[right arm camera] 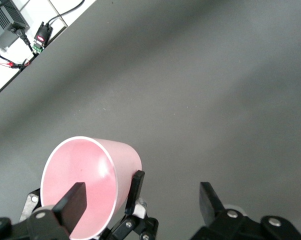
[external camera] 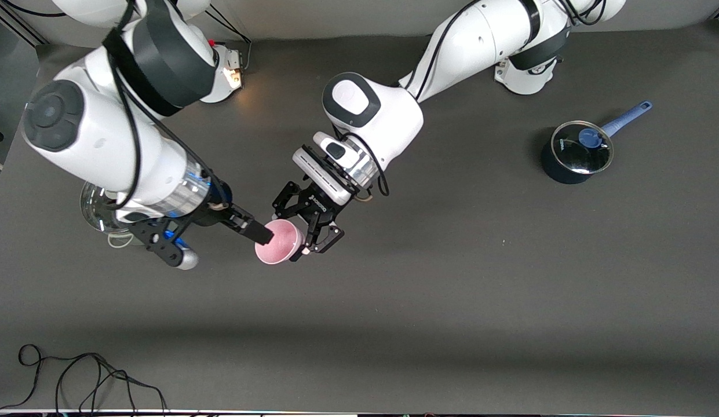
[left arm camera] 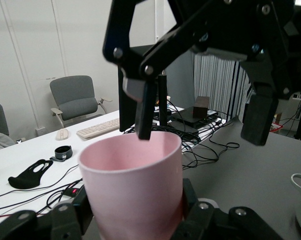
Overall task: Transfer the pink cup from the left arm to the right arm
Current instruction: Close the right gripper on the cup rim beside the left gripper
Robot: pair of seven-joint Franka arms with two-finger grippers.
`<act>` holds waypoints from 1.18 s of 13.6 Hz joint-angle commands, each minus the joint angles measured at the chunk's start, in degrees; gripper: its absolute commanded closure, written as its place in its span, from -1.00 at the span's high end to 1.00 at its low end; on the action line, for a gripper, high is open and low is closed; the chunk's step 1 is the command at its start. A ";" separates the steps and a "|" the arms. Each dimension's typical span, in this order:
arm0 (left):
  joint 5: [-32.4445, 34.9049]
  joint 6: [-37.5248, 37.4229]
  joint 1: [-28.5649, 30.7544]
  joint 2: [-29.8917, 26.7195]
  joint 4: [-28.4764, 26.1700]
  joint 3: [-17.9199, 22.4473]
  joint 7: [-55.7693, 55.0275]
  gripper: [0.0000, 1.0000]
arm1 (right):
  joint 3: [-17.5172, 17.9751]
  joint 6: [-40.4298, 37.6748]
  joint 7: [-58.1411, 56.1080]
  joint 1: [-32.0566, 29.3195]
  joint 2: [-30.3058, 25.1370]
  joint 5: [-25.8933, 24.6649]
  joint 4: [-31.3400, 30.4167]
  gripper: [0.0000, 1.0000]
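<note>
Front view: dark grey worktop. Both arms meet over its middle, toward the right arm's end. Blue lidded saucepan stands toward the left arm's end; a glass vessel shows partly under the right arm.

Left hand is closed on the lower body of the pink cup, holding it clear of the worktop.

Right hand is spread wide at the cup's mouth: one finger inside the rim, the other apart from the wall, gripping nothing.

Cup's long axis is tilted, mouth toward the right hand and the front camera, base in the left hand. Judgement: closing the right hand on the rim wall comes next.
</note>
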 commanded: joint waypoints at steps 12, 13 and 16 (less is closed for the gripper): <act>-0.20 0.36 -0.97 -0.85 0.17 1.25 -1.32 -1.00 | -0.02 -2.50 0.95 -0.29 1.45 3.80 2.29 0.28; -0.20 0.36 -0.97 -0.85 0.17 1.25 -1.32 -1.00 | -0.02 -2.15 0.95 -0.29 1.45 3.80 2.38 0.12; -0.20 0.27 -0.97 -0.85 0.17 1.25 -1.32 -1.00 | -0.11 -1.71 0.51 -0.38 1.36 3.80 2.64 -0.22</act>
